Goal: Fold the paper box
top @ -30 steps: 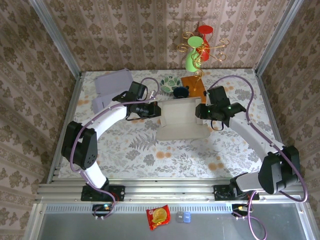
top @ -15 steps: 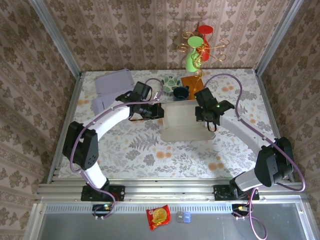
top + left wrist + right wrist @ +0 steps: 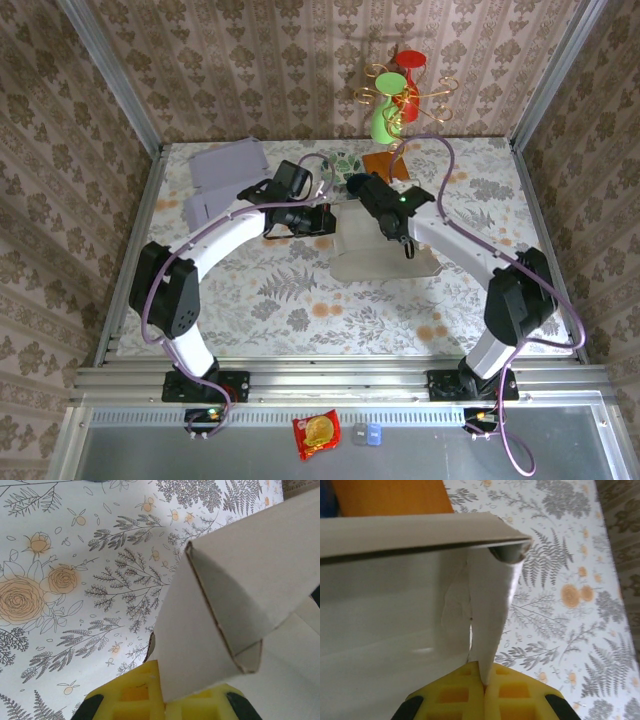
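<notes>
Paper box (image 3: 385, 255), white, on floral worktop (image 3: 300, 300). Left jaws: clamped tight on its left flap (image 3: 240, 595). Right jaws: pinched tight on a raised flap (image 3: 490, 605).

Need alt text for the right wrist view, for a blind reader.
The right gripper, jaws shut, pinches a thin upright flap of the white paper box at bottom centre. A folded box wall spans the top, with an orange object behind it and the floral tablecloth to the right.
</notes>
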